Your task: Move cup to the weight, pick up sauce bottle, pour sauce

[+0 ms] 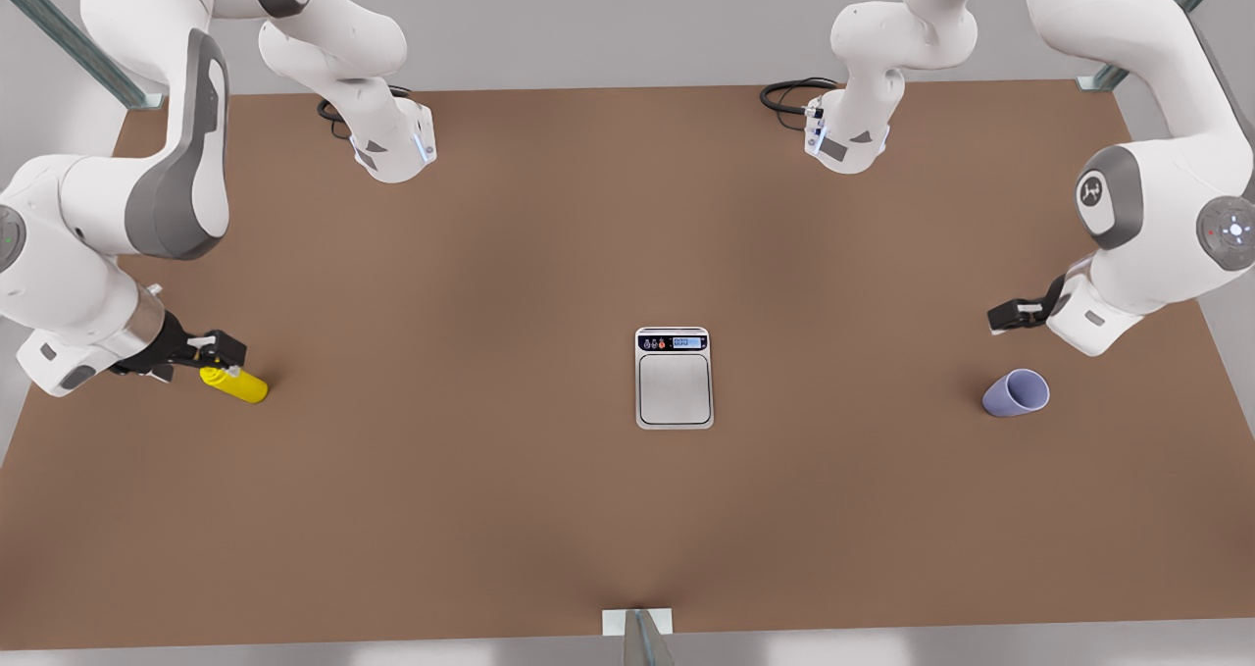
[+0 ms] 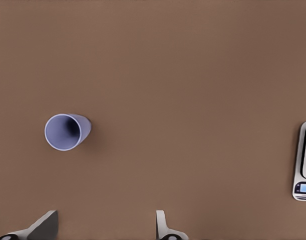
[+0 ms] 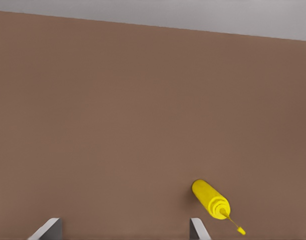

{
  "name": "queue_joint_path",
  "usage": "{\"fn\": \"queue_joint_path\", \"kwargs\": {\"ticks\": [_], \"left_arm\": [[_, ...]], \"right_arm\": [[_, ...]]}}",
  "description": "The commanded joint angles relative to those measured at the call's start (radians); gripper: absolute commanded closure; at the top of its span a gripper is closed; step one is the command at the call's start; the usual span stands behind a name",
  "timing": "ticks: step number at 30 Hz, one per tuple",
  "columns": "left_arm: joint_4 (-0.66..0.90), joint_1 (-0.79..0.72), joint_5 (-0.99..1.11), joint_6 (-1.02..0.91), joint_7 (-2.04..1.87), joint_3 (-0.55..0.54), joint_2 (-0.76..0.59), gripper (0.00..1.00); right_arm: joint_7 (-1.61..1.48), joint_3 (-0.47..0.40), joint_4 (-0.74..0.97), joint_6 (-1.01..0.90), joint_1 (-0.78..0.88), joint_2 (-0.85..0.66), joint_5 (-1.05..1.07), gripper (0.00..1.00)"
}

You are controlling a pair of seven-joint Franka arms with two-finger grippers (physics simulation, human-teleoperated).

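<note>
Left wrist view catches weight edge; cup lies beyond left gripper, fingers spread. Right gripper fingers spread, sauce bottle just outside one finger.

Left wrist view: scale cut by the frame edge, part of plate and display showing. Left gripper fingertips clipped at the edge, spread apart. Right wrist view: right gripper likewise clipped, fingers apart. Front view: bottle nozzle end hidden behind the gripper; scale display digits too small to read.
</note>
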Motion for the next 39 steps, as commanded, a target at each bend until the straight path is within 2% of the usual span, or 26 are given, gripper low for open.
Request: {"fn": "queue_joint_path", "kwargs": {"ticks": [1, 4, 5, 7, 10, 12, 13, 15, 19, 21, 32, 35, 37, 38, 39], "left_arm": [[0.0, -0.003, 0.014, 0.0, 0.0, 0.0, 0.001, 0.0], [-0.002, 0.0, 0.01, 0.0, 0.005, 0.017, 0.027, 0.0], [-0.003, 0.0, 0.011, 0.011, 0.043, 0.052, 0.042, 0.0], [-0.135, 0.0, 0.01, 0.138, 0.061, 0.107, 0.021, 0.0], [-0.18, 0.0, 0.007, 0.204, 0.234, 0.196, 0.03, 0.0], [-0.301, 0.0, 0.004, 0.376, 0.259, 0.236, 0.031, 0.0], [-0.313, 0.001, -0.001, 0.397, 0.261, 0.244, 0.037, 0.0], [-0.352, 0.003, -0.064, 0.483, 0.261, 0.244, 0.071, 0.01], [-0.361, 0.0, -0.147, 0.503, 0.261, 0.236, 0.129, 0.04], [-0.436, -0.002, -0.148, 0.6, 0.261, 0.229, 0.131, 0.04], [-0.43, -0.005, -0.188, 0.848, 0.264, 0.177, 0.198, 0.04], [-0.425, -0.003, -0.194, 0.867, 0.267, 0.173, 0.224, 0.04], [-0.425, -0.002, -0.204, 0.893, 0.281, 0.169, 0.244, 0.08], [-0.425, -0.003, -0.21, 0.907, 0.284, 0.169, 0.257, 0.18], [-0.425, -0.003, -0.21, 0.91, 0.284, 0.169, 0.267, 0.22]], "right_arm": [[0.0, 0.0, 0.0, -0.002, 0.0, -0.001, -0.001, 0.0], [-0.016, 0.0, -0.005, -0.009, -0.003, 0.003, 0.001, 0.0], [-0.063, 0.0, -0.008, -0.008, -0.002, 0.005, -0.002, 0.0], [-0.082, 0.0, -0.011, -0.006, -0.011, 0.011, -0.002, 0.0], [-0.082, 0.0, -0.014, -0.008, -0.012, 0.014, -0.002, 0.0], [-0.074, 0.0, -0.014, -0.005, -0.002, 0.02, -0.002, 0.0], [-0.074, 0.0, -0.014, -0.005, -0.002, 0.025, -0.002, 0.0], [-0.072, 0.0, -0.014, -0.009, 0.0, 0.028, -0.002, 0.0], [-0.072, 0.0, -0.014, -0.011, 0.008, 0.035, -0.002, 0.0], [-0.072, 0.0, -0.014, -0.011, 0.008, 0.037, -0.002, 0.0], [-0.071, 0.0, -0.012, -0.006, 0.008, 0.043, -0.002, 0.0], [-0.071, 0.0, -0.012, -0.006, 0.008, 0.043, -0.002, 0.0], [-0.071, 0.0, -0.012, -0.006, 0.008, 0.043, -0.002, 0.0], [-0.071, 0.0, -0.012, -0.006, 0.008, 0.043, -0.002, 0.0], [-0.071, 0.0, -0.012, -0.006, 0.008, 0.043, -0.002, 0.0]]}}
